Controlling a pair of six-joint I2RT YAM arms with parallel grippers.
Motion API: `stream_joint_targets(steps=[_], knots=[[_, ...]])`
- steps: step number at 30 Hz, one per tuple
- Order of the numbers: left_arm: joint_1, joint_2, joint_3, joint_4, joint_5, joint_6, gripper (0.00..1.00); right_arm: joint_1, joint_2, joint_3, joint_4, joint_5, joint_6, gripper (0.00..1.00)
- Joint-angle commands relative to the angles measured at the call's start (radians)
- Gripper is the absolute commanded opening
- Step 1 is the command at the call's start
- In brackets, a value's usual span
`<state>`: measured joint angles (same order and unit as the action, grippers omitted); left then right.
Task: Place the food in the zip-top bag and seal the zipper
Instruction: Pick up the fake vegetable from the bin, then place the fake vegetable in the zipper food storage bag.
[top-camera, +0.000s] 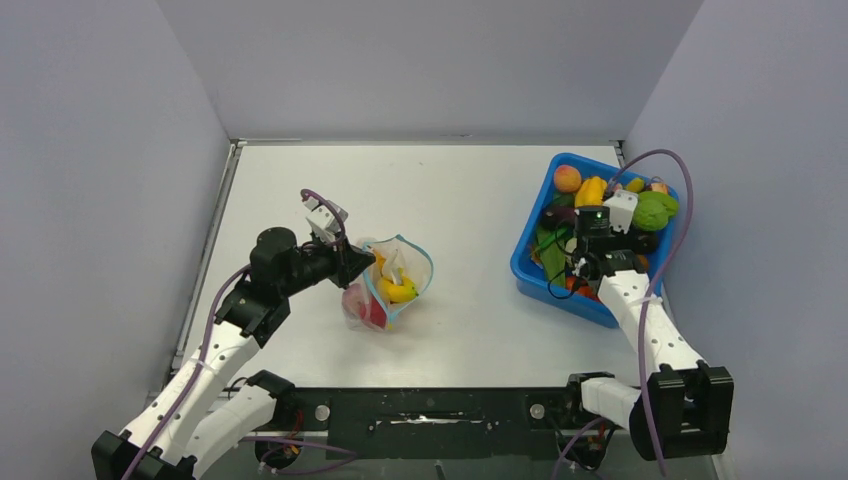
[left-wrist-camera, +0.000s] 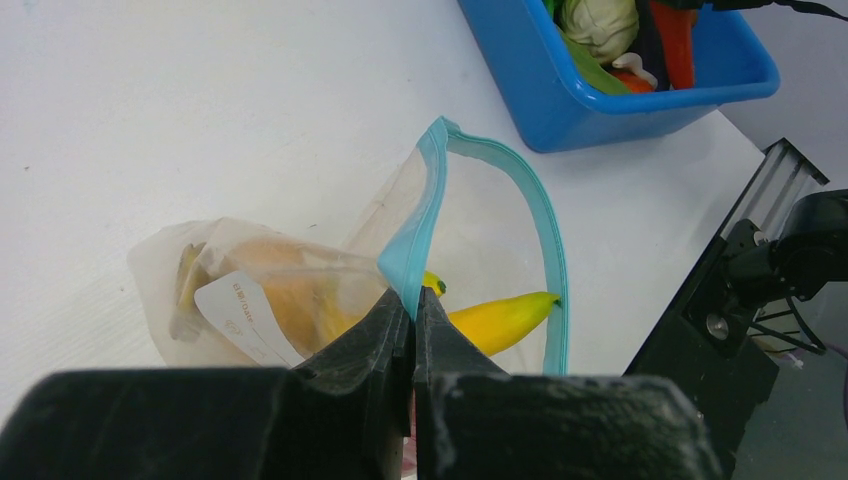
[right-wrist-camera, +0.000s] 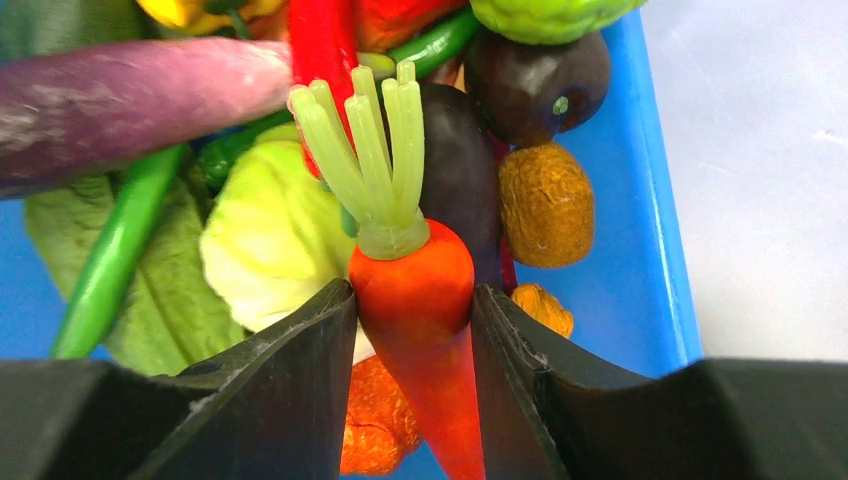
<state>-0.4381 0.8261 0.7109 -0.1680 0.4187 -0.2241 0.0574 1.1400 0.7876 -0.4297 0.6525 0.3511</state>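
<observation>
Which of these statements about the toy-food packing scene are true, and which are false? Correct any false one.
1. The left arm's fingers pinch the zipper of the zip-top bag. True.
2. The bag's mouth is sealed. False: it gapes open.
3. A yellow banana lies inside the bag. True.
4. The right arm's fingers grip a purple aubergine. False: they hold an orange carrot.
5. The blue bin is empty. False: it holds many toy foods.
</observation>
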Motion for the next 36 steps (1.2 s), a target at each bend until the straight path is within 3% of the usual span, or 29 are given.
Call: stream_joint_targets(steps=[1,8,14,19,27,36], knots=[[-0.004,-0.026,0.008,0.063,-0.011,0.015,0.0,0.053,-0.058,0.087,-0.023,0.084,0.017,0.27],[-0.004,-0.034,0.002,0.07,-0.008,0.017,0.0,0.093,-0.142,0.119,0.008,0.087,-0.027,0.27],[-0.004,-0.036,-0.003,0.077,0.0,0.008,0.0,0.108,-0.232,0.114,0.075,-0.016,-0.084,0.27],[-0.005,-0.031,-0.003,0.093,0.015,-0.011,0.0,0.112,-0.328,0.089,0.17,-0.271,-0.136,0.27],[-0.007,-0.028,0.006,0.128,0.09,-0.067,0.0,0.125,-0.391,0.148,0.177,-0.705,-0.231,0.27],[-0.005,-0.026,0.052,0.123,0.142,-0.094,0.0,0.129,-0.476,0.076,0.403,-1.111,-0.172,0.29]])
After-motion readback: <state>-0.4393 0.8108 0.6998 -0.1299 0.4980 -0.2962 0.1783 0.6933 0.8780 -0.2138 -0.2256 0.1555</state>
